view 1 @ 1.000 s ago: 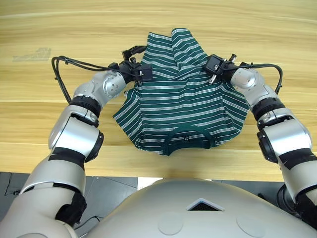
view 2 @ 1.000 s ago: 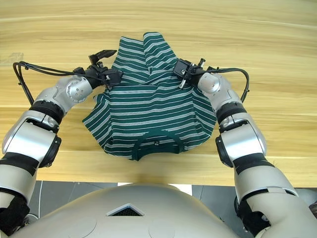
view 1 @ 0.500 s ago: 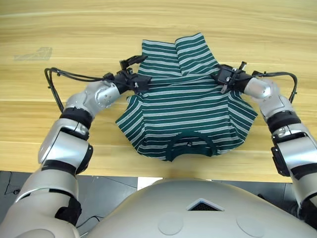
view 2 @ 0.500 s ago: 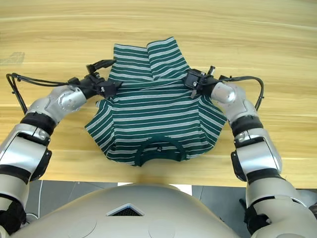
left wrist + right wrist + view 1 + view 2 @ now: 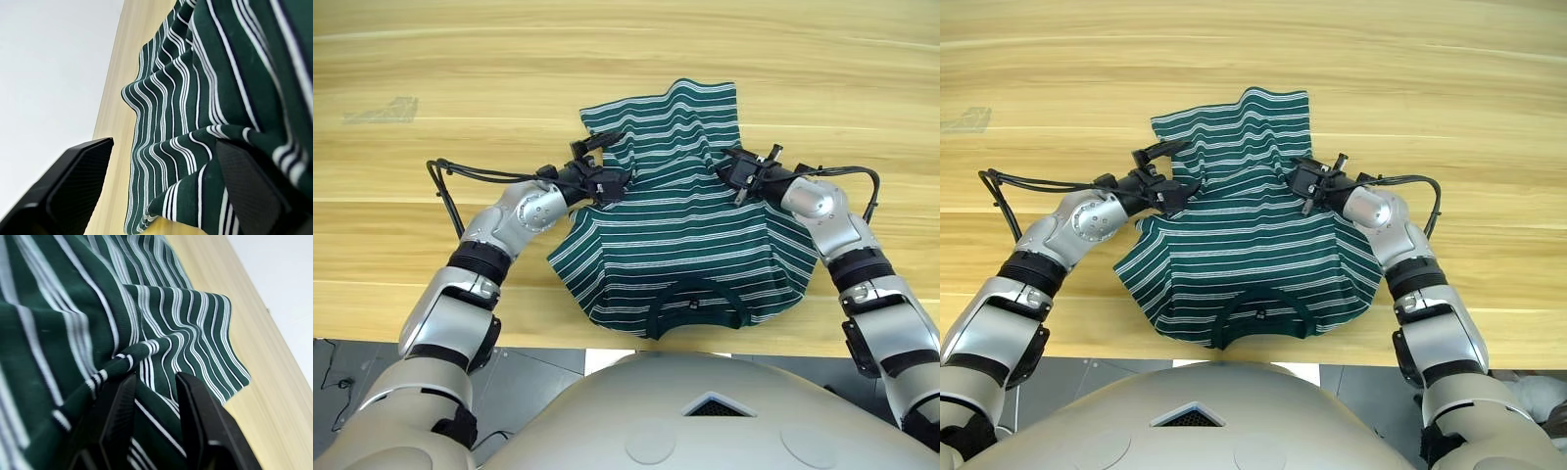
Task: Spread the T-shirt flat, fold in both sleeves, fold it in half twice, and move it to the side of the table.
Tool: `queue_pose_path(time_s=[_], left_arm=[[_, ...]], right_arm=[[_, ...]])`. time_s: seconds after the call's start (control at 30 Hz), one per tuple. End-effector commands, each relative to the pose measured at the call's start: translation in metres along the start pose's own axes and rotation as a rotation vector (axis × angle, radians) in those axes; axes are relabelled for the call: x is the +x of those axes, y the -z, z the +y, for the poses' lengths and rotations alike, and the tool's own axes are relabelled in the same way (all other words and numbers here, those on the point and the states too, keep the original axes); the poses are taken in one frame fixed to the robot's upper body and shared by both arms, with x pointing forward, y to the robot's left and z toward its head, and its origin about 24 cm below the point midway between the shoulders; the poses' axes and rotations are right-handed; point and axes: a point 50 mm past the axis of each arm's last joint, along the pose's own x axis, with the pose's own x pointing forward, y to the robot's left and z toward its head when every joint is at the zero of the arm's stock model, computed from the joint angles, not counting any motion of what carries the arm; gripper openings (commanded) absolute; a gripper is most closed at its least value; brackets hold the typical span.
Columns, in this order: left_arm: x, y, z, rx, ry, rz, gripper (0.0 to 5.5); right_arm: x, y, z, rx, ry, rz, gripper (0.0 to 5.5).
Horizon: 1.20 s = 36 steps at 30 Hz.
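Left hand [image 5: 615, 164] spread, right hand [image 5: 736, 167] pinched

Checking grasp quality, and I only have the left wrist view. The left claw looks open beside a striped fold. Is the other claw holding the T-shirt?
Observer: Yes. The right claw is shut on a raised fold of the T-shirt.
Operator: Where is the collar?
Observer: The collar lies by the near edge of the table, right in front of the robot.
Operator: Is the shirt flat yet?
Observer: No. It is bunched and creased between the left claw and the right claw, with the hem end pointing away from the robot.
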Motion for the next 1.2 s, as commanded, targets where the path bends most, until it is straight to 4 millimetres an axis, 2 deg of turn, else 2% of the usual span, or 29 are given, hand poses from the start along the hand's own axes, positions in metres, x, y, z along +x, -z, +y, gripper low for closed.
queue_pose_path(time_s=[0.03,0.2,0.3,0.43,0.53,0.7,0.9,1.07,1.13,1.2], left_arm=[[0.005,0.019,0.01,0.037,0.01,0.129,3.87],[0.02,0.03,0.032,0.102,-0.019,0.226,3.87],[0.028,0.028,0.035,0.123,-0.027,0.236,3.87],[0.036,0.021,0.023,0.086,-0.027,0.21,3.87],[0.035,0.021,0.015,0.057,-0.035,0.205,3.87],[0.024,0.03,0.032,0.1,-0.158,0.227,3.87],[0.002,0.042,0.058,0.166,-0.315,0.263,3.87],[-0.006,0.035,0.06,0.161,-0.376,0.222,3.87],[-0.011,0.026,0.065,0.105,-0.45,0.176,3.87],[-0.029,0.013,0.074,-0.013,-0.59,0.116,3.87]], right_arm=[[0.004,0.014,-0.005,0.035,0.079,0.101,1.51],[0.011,0.013,-0.019,0.039,0.168,0.104,1.51],[0.015,0.013,-0.014,0.048,0.168,0.1,1.51],[0.019,0.012,0.003,0.063,0.13,0.079,1.51],[0.018,0.005,-0.001,0.056,0.146,0.038,1.51],[0.003,-0.012,-0.037,-0.015,0.286,-0.048,1.51],[-0.019,-0.007,-0.067,-0.07,0.413,-0.006,1.51],[-0.019,-0.013,-0.066,-0.061,0.426,-0.033,1.51],[-0.019,-0.018,-0.067,-0.036,0.445,-0.068,1.51],[-0.024,-0.024,-0.073,-0.009,0.481,-0.112,1.51]])
